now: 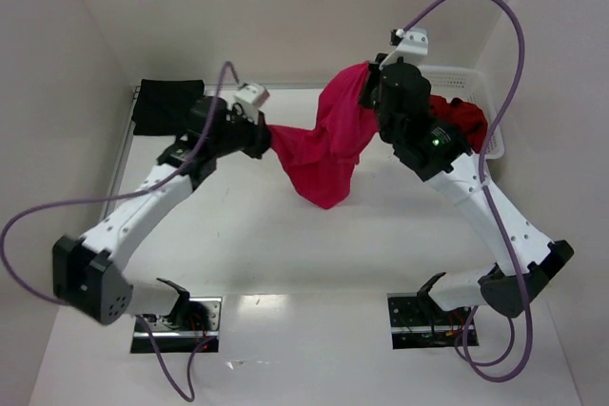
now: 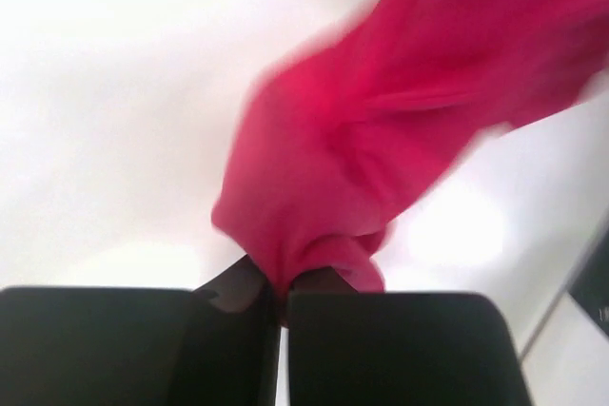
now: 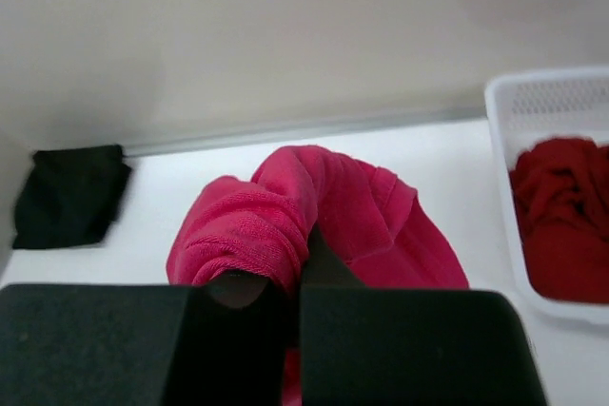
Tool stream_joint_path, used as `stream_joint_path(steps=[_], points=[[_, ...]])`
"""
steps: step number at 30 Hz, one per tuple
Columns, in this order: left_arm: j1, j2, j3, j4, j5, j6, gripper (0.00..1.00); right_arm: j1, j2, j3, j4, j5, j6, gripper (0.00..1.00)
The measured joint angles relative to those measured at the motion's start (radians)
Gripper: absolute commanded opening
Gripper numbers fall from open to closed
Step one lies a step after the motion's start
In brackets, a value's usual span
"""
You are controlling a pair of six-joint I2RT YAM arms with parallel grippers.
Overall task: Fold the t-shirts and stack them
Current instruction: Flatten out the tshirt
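A crimson-pink t-shirt [image 1: 328,145] hangs in the air between my two grippers, its lower part drooping toward the table. My left gripper [image 1: 265,136] is shut on its left end; in the left wrist view the cloth [image 2: 381,130] is pinched between the closed jaws [image 2: 282,297]. My right gripper [image 1: 371,83] is shut on the upper right end; in the right wrist view the bunched cloth [image 3: 314,206] sits between the jaws [image 3: 293,287]. A black t-shirt [image 1: 166,106] lies folded at the back left. Dark red shirts [image 1: 461,121] lie in the basket.
A white lattice basket [image 1: 490,111] stands at the back right against the wall and also shows in the right wrist view [image 3: 504,111]. Walls enclose the table at the back and both sides. Purple cables loop from both arms.
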Motion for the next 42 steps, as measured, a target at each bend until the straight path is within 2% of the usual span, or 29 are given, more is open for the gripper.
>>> stream_joint_path(steps=[4, 7, 11, 15, 20, 23, 29, 30, 31, 34, 37, 42], points=[[0.066, -0.215, 0.056, -0.047, -0.095, -0.005, 0.00, -0.062, -0.004, -0.122, 0.003, -0.006, 0.060, 0.05], [0.080, -0.282, 0.178, -0.081, -0.159, -0.005, 0.00, -0.083, -0.005, -0.182, 0.014, -0.048, 0.100, 0.11], [0.080, -0.280, 0.299, -0.084, -0.229, -0.026, 0.00, -0.096, -0.005, -0.245, 0.048, -0.143, 0.143, 0.16], [0.082, -0.264, 0.304, -0.124, -0.325, -0.055, 0.00, -0.097, -0.005, -0.291, 0.072, -0.212, 0.163, 0.21], [0.082, -0.221, 0.304, -0.207, -0.428, -0.059, 0.00, -0.103, -0.017, -0.363, 0.097, -0.262, 0.211, 0.19], [0.082, -0.215, 0.304, -0.238, -0.481, -0.058, 0.00, -0.122, -0.025, -0.393, 0.097, -0.298, 0.242, 0.23], [0.082, -0.216, 0.296, -0.247, -0.519, -0.071, 0.00, -0.145, -0.108, -0.515, 0.122, -0.409, 0.294, 0.13], [0.082, -0.217, 0.286, -0.243, -0.517, -0.080, 0.00, -0.145, -0.124, -0.546, 0.130, -0.438, 0.298, 0.09], [0.082, -0.219, 0.272, -0.239, -0.511, -0.086, 0.00, -0.145, -0.138, -0.580, 0.138, -0.462, 0.304, 0.00], [0.082, -0.221, 0.203, -0.232, -0.495, -0.109, 0.00, -0.145, -0.148, -0.654, 0.138, -0.494, 0.319, 0.00], [0.082, -0.213, 0.163, -0.254, -0.509, -0.108, 0.00, -0.145, -0.146, -0.667, 0.107, -0.465, 0.321, 0.00], [0.082, -0.202, 0.188, -0.278, -0.598, -0.080, 0.00, -0.196, -0.160, -0.574, 0.074, -0.361, 0.323, 0.00]])
